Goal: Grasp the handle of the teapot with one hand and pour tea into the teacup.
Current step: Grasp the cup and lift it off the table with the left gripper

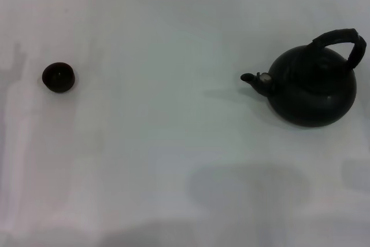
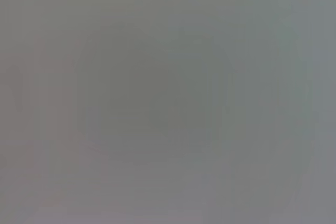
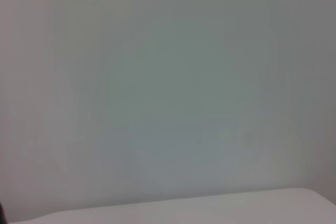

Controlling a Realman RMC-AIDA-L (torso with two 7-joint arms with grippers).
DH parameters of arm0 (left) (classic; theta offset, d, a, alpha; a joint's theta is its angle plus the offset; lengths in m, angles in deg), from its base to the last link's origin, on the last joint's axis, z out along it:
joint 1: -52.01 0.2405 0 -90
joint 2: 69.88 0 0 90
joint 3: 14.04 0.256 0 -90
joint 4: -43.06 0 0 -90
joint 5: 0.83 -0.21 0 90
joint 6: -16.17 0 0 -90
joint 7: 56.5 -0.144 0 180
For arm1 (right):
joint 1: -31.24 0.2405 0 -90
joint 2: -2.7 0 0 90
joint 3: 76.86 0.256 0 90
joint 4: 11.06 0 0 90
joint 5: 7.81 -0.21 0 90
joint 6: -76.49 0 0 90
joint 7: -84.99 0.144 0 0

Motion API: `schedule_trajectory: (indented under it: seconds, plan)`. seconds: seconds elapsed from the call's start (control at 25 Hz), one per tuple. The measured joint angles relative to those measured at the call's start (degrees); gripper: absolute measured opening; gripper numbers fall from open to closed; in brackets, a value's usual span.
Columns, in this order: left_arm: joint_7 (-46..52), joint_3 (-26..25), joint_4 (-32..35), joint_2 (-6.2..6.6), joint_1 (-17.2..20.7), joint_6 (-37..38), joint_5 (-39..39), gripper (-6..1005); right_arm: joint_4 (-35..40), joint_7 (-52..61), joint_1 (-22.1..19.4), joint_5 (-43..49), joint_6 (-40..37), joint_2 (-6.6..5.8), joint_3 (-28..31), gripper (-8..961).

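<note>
Bare white tabletop [image 1: 173, 160] is seen nearest, with the teapot [image 1: 312, 88] at right, its spout toward the teacup [image 1: 58, 77] far left; neither gripper is shown, so the arched handle [image 1: 341, 40] should be clasped squarely at its crown.

Lighting, as I read it from my station: soft, even, bright overhead. Faint shadow left of the teapot [image 1: 312, 88]; broad dim patches near the front of the table [image 1: 173, 143]. Both wrist views hazy grey, featureless but for the white table edge low in the right one.
</note>
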Motion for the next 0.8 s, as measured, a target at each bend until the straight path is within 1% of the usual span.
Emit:
schedule_trajectory:
  seconds: [0.28,0.48,0.6,0.8]
  plan:
    - [0.0,0.0,0.5,-0.03,0.3,0.4,0.0,891,0.2,0.0,0.2,0.0,0.0,-0.01,0.0,874]
    - [-0.5,0.3,1.1,0.02,-0.2,2.2,-0.5,890,0.2,0.0,0.9,-0.3,-0.4,-0.05,0.0,874]
    - [-0.8,0.6,1.5,0.09,-0.7,4.7,-3.0,890,0.2,0.0,1.3,-0.3,-0.5,-0.14,0.0,874]
    - [-3.2,0.6,1.9,0.11,-1.2,5.9,-7.6,890,0.8,0.0,2.1,-0.4,-0.9,-0.29,0.0,873]
